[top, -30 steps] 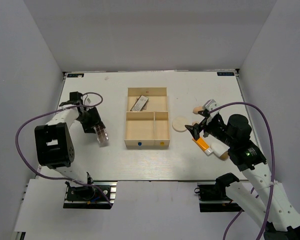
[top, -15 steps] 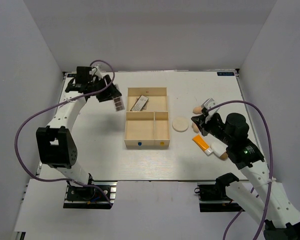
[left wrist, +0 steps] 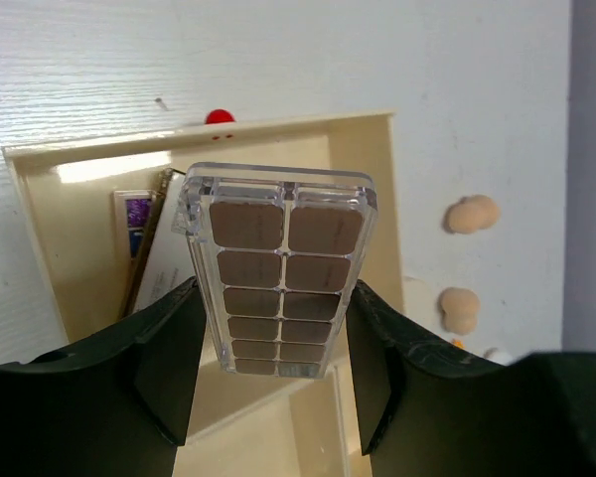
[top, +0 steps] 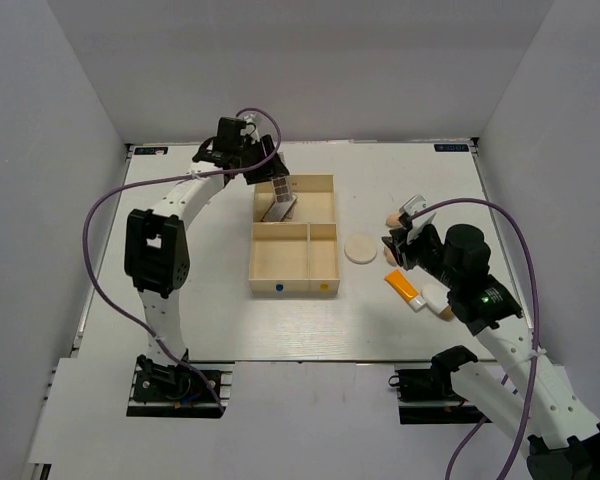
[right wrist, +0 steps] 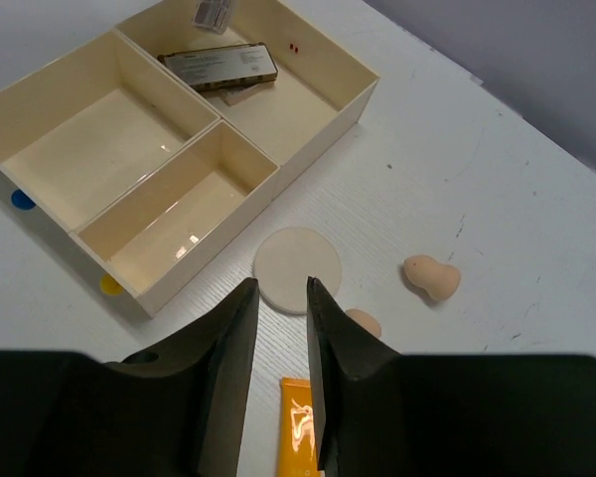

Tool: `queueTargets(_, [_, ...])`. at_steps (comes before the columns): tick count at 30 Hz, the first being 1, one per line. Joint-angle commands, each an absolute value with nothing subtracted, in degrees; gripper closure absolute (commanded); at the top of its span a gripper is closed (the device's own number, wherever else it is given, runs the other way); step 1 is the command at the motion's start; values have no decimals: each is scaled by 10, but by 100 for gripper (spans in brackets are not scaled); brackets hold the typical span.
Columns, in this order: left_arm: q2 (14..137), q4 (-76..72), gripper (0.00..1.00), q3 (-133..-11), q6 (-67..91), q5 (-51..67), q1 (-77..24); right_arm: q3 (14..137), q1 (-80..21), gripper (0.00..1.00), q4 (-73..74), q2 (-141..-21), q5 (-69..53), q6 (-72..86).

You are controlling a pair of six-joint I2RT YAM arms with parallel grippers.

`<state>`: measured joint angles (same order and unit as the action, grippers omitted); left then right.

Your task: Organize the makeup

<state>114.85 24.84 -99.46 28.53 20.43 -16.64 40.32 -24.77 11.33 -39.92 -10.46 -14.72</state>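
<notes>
In the top view the left arm (top: 185, 190) reaches to the upper middle of the frame. There the left jaws are clamped part-way closed on the long sides of a clear-cased palette (left wrist: 283, 268) of brown pans, with a finger (left wrist: 169, 368) pressed on each side. The palette hangs over the far compartment of the wooden tray (top: 300, 290), close to the far edge of the bench (top: 230, 320) and the back wall. Beneath it a second palette (top: 280, 208) lies slanted in that same compartment, toward its left wall. A broad stretch of bench runs from the tray's left wall to the left edge. At centre right, the right jaws stand a narrow slit apart with nothing between them, above the bench beside the round pad (right wrist: 296, 269). The pad lies near the tray's right wall but apart from it. One peach sponge (right wrist: 363, 321) sits just beside the pad's lower right edge, and another sponge (right wrist: 432, 277) lies farther back. The orange tube (right wrist: 298, 432) lies below the jaws, with the white bottle (top: 435, 297) just beside it. A strip of bench separates this cluster from the right edge.
</notes>
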Motion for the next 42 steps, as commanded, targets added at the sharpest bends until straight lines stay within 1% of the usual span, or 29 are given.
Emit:
queueTargets(1, [1157,246,85,-1041,287,141,-174,398,-247,66,76,-404,-85,-154])
queueTargets(2, [1175,251,84,-1062,285,133,-179,399,-244,66,76,-405,-84,-155])
queueTargets(3, [1186,257,78,-1073,281,122,-185,398,-244,64,75,-408,-83,-156])
queueTargets(5, [1209,276,70,-1100,274,115,-192,397,-244,60,74,-410,-79,-156])
queueTargets(6, [1214,277,59,-1103,272,114,-192,397,-245,59,73,-412,-78,-157])
queueTargets(8, [1222,280,49,-1104,265,115,-198,395,-243,52,70,-414,-75,-159])
queueTargets(9, [1224,289,40,-1108,261,114,-203,395,-245,50,71,-417,-73,-159])
queueTargets(10, [1228,298,37,-1113,258,111,-203,396,-244,48,69,-419,-70,-161])
queueTargets(11, [1230,303,35,-1121,251,108,-203,396,-243,39,69,-421,-71,-163])
queueTargets(12, [1230,315,32,-1123,248,104,-203,395,-245,35,69,-427,-70,-165])
queueTargets(14, [1226,320,30,-1124,242,98,-203,398,-246,28,69,-436,-68,-167])
queueTargets(16, [1213,326,27,-1122,240,92,-203,400,-246,26,70,-449,-66,-170])
queueTargets(24, [1154,352,20,-1111,233,112,-203,403,-246,26,62,-476,-46,-172])
queueTargets(27, [1101,349,20,-1082,234,123,-203,412,-247,30,59,-516,-18,-175])
queueTargets(28, [1060,345,20,-1053,232,128,-203,418,-247,32,61,-532,-11,-178])
queueTargets(29, [1039,339,20,-1037,233,134,-203,431,-245,37,63,-567,-7,-181])
queueTargets(30, [1015,334,20,-1017,234,137,-203,438,-246,39,66,-586,-3,-182])
queueTargets(31, [961,327,19,-968,235,138,-203,445,-246,44,70,-605,17,-181])
queueTargets(33, [900,294,18,-906,235,141,-203,463,-243,47,75,-651,31,-173])
queueTargets(34, [846,287,17,-847,229,140,-203,469,-245,51,78,-680,34,-167])
queueTargets(35, [820,278,17,-823,224,139,-203,477,-241,53,83,-694,34,-165])
queueTargets(38, [749,281,16,-747,194,127,-203,527,-231,56,122,-758,47,-156])
queueTargets(39, [730,278,16,-728,194,99,-203,553,-225,56,131,-772,47,-153])
queueTargets(40, [691,249,16,-707,194,100,-208,563,-223,56,141,-796,47,-150])
queueTargets(42, [657,228,16,-654,200,122,-208,583,-214,55,154,-817,47,-145])
